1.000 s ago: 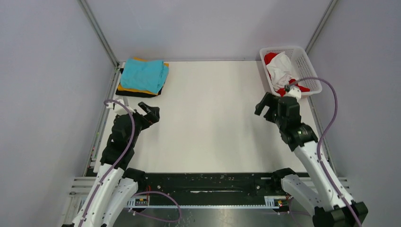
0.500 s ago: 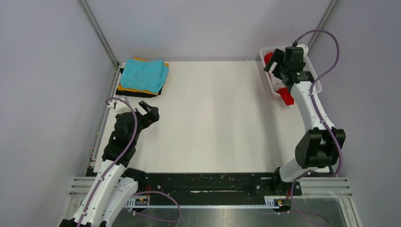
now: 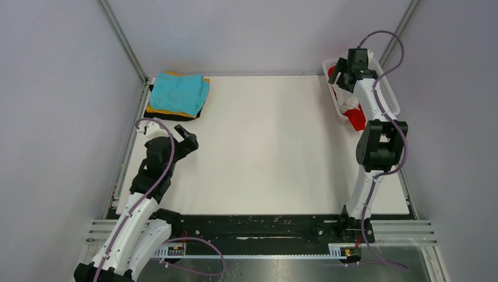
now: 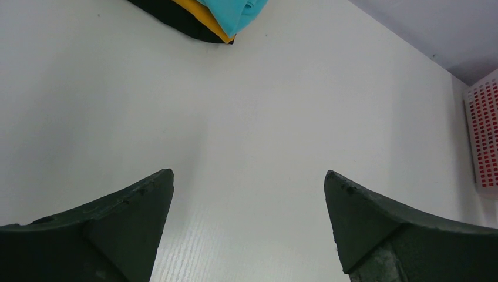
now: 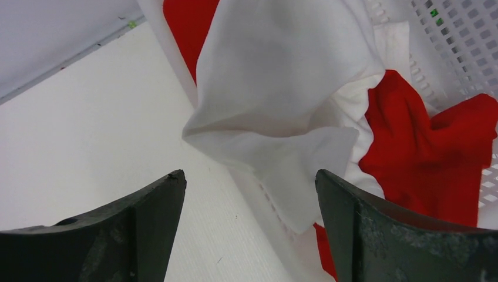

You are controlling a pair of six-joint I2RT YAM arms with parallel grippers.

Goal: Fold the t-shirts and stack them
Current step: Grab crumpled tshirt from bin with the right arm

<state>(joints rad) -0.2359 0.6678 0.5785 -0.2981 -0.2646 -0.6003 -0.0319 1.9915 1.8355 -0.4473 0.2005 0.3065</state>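
A folded stack sits at the table's far left: a teal t-shirt (image 3: 179,93) on top of an orange t-shirt (image 3: 162,110) and a black one (image 3: 176,117); its corner shows in the left wrist view (image 4: 232,13). A white t-shirt (image 5: 282,88) and a red t-shirt (image 5: 434,141) lie crumpled in the white mesh basket (image 3: 387,94), hanging over its rim. My right gripper (image 5: 249,194) is open, just above the white shirt's hanging corner at the basket's left rim (image 3: 343,79). My left gripper (image 4: 249,188) is open and empty over bare table (image 3: 187,136).
The basket stands at the far right corner against the enclosure wall. Grey walls and metal frame posts (image 3: 123,41) border the white table (image 3: 264,147) at the back and both sides. The arm bases sit on a black rail (image 3: 258,229) at the near edge.
My right arm has stretched from mid-table out to the basket and now hovers over the shirts. The left arm has barely moved.
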